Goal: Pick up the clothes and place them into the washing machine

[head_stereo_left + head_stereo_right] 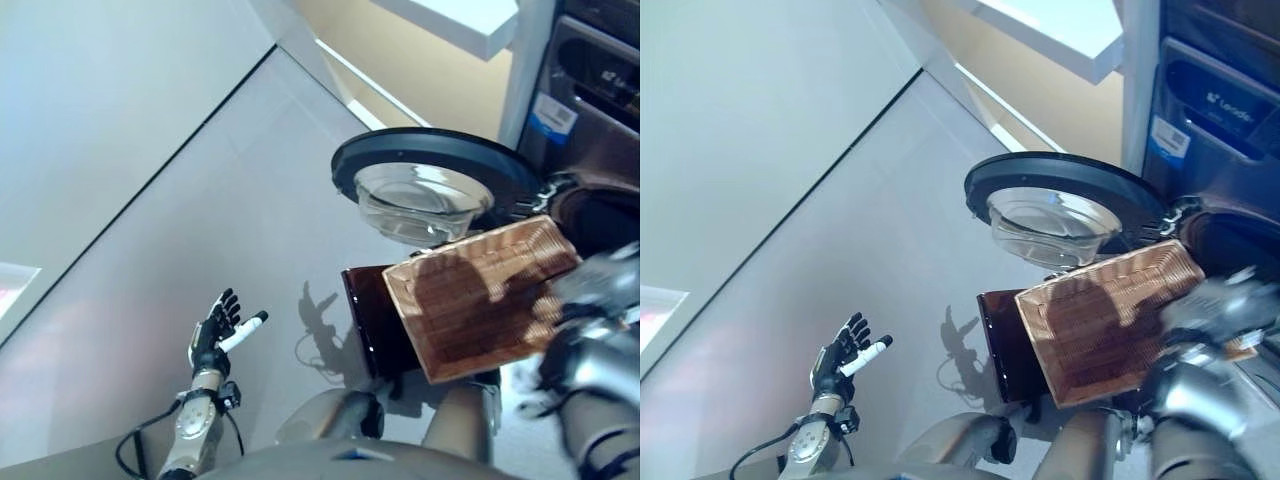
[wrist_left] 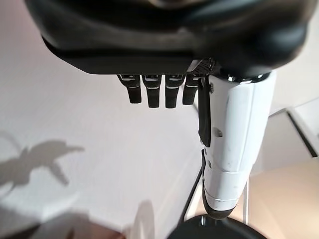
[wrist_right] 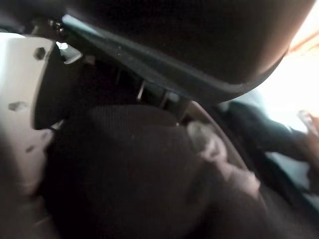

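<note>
Pale grey floor (image 1: pixel 200 230) spread under everything, bare around my left hand (image 1: pixel 213 335), which hung low with its fingers straight and relaxed, empty; its wrist view showed mostly floor past the fingertips (image 2: pixel 154 94).

My right hand (image 1: pixel 1225 305) sat beyond the far edge of the woven brown wicker basket (image 1: pixel 480 295), blurred in both eye views, right at the dark opening of the grey front-loading washing machine (image 1: pixel 600 130). That basket looked empty from above, with a dark glossy rectangular tray (image 1: pixel 365 320) under its left side.

Only the right wrist view showed the dark ribbed cloth (image 3: pixel 129 169), bunched close against the palm; whether the fingers were clamped on it I could not tell.

Farther left of the right hand, the round black-rimmed glass door (image 1: pixel 430 180) stood swung open.

I judged this the loading step: next, push the cloth deep into the drum, let go, and draw back clear of the rim.
</note>
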Robot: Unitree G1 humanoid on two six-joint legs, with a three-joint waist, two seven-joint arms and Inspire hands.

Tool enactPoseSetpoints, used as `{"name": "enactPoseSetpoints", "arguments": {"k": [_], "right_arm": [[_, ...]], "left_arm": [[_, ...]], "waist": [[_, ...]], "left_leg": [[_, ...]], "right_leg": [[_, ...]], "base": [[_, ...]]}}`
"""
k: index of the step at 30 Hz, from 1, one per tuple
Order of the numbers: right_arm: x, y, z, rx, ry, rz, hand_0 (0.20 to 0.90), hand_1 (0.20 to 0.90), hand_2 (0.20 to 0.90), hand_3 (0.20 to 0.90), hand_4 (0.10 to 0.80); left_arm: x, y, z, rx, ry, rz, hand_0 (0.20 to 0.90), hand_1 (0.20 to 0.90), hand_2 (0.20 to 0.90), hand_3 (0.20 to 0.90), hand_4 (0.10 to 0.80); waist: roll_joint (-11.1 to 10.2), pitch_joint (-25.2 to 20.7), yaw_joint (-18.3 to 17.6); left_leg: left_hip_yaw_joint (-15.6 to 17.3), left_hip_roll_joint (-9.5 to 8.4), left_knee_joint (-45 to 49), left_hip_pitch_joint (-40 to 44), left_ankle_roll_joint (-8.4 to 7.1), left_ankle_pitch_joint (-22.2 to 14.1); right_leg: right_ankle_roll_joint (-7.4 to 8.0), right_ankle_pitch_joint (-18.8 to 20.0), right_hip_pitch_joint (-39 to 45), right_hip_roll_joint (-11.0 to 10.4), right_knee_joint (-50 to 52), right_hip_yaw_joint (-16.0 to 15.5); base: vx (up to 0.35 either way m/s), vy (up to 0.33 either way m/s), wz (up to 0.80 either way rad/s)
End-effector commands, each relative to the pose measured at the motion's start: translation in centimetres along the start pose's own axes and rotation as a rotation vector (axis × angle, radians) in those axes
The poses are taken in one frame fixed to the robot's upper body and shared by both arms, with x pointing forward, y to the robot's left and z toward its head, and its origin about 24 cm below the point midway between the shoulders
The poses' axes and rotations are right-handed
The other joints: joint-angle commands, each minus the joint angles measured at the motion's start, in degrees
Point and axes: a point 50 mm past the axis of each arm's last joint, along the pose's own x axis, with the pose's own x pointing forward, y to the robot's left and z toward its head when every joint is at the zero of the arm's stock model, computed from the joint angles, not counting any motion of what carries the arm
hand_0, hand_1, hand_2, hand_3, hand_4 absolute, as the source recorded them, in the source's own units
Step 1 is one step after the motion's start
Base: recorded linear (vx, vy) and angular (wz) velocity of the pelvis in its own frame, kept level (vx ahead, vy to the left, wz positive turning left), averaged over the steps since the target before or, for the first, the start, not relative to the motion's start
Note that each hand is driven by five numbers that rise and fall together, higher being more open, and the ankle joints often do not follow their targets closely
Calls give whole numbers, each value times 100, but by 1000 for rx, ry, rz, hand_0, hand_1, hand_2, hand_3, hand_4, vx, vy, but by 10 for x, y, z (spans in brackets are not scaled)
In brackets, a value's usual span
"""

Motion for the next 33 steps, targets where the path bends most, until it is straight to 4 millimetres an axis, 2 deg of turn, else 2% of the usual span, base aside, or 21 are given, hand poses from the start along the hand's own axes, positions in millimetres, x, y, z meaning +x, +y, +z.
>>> {"name": "enactPoseSetpoints", "arguments": {"k": [1,4,6,7,10,13,16,17,18,19,20,22,23,25,27,30,33], "right_arm": [[-53,117,101,-14,-442,681,900,900,900,900,800],[-58,114,81,-3,-373,687,900,900,900,900,800],[-54,110,78,-13,-358,673,900,900,900,900,800],[-42,99,65,-70,-315,616,900,900,900,900,800],[-29,75,37,-148,-236,571,900,900,900,900,800],[-15,42,13,-220,-167,500,900,900,900,900,800],[-5,-19,-31,-390,-52,399,900,900,900,900,800],[-5,-21,-32,-392,-50,396,900,900,900,900,800],[-3,-55,-51,-479,22,358,900,900,900,900,800],[-3,-58,-52,-480,26,355,900,900,900,900,800],[0,-84,-64,-596,78,329,900,900,900,900,800],[-7,-128,-86,-724,192,298,900,900,900,900,800],[-12,-157,-96,-859,251,296,900,900,900,900,800],[-26,-189,-109,-899,335,280,900,900,900,900,800],[-39,-231,-117,-1009,444,296,900,900,900,900,800],[-55,-268,-121,-1082,537,331,900,900,900,900,800],[-63,-302,-115,-1149,605,330,900,900,900,900,800]], "left_arm": [[22,17,35,-28,-154,76,900,900,900,900,800],[19,19,29,-66,-133,101,900,900,900,900,800],[19,21,27,-70,-126,118,900,900,900,900,800],[20,20,26,-76,-121,122,900,900,900,900,800],[21,18,23,-91,-106,138,900,900,900,900,800],[21,18,21,-89,-101,147,900,900,900,900,800],[20,16,11,-63,-47,155,900,900,900,900,800],[20,16,11,-58,-45,156,900,900,900,900,800],[19,16,3,-23,-1,159,900,900,900,900,800],[19,17,2,-16,0,160,900,900,900,900,800],[18,17,-4,16,41,159,900,900,900,900,800],[12,20,-19,85,123,156,900,900,900,900,800],[8,23,-28,111,176,162,900,900,900,900,800],[3,28,-38,151,243,171,900,900,900,900,800],[-6,35,-51,170,330,190,900,900,900,900,800],[-12,39,-59,186,379,192,900,900,900,900,800],[-18,43,-65,204,425,183,900,900,900,900,800]], "waist": [[-285,-96,43],[-300,-112,-2],[-321,-133,-19],[-347,-198,-4],[-409,-270,-23],[-498,-333,-7],[-663,-395,-11],[-677,-400,-15],[-773,-417,-59],[-795,-413,-67],[-874,-434,-73],[-1016,-480,-99],[-1116,-500,-129],[-1266,-570,-168],[-1460,-647,-213],[-1740,-791,-294],[-1985,-919,-374]], "left_leg": [[8,-43,355,-472,-481,-292],[30,-18,327,-449,-487,-281],[32,-11,338,-444,-491,-283],[15,3,359,-427,-493,-305],[-16,37,405,-369,-497,-339],[-65,45,404,-261,-505,-362],[-110,73,381,-100,-515,-375],[-119,71,375,-84,-517,-376],[-129,84,354,0,-518,-391],[-140,79,342,35,-518,-388],[-151,78,336,91,-521,-397],[-148,90,305,201,-518,-416],[-152,94,295,279,-523,-427],[-148,113,299,356,-523,-466],[-142,133,317,455,-525,-510],[-94,193,278,629,-522,-568],[-60,250,221,804,-523,-593]], "right_leg": [[-346,296,495,33,-862,-62],[-363,283,504,87,-869,-12],[-371,276,517,97,-869,-11],[-379,256,555,102,-867,-19],[-397,201,642,114,-848,-63],[-396,176,792,99,-882,-142],[-386,163,1015,115,-955,-264],[-387,161,1037,113,-965,-274],[-386,164,1136,120,-1006,-304],[-386,165,1180,114,-1027,-319],[-378,182,1255,112,-1065,-343],[-371,206,1378,110,-1136,-380],[-364,214,1470,107,-1172,-401],[-367,245,1569,130,-1229,-423],[-360,288,1700,152,-1331,-440],[-347,381,1877,178,-1516,-439],[-338,447,2029,210,-1626,-458]], "base": [[-27,-10,-4],[21,-11,-13],[16,-12,-9],[14,-21,-4],[15,-36,-2],[4,-33,4],[19,-56,10],[45,-60,8],[32,-33,10],[50,-49,14],[34,-30,13],[46,-47,7],[59,-69,2],[63,-71,3],[74,-65,1],[60,-53,-3],[32,-44,-4]]}}
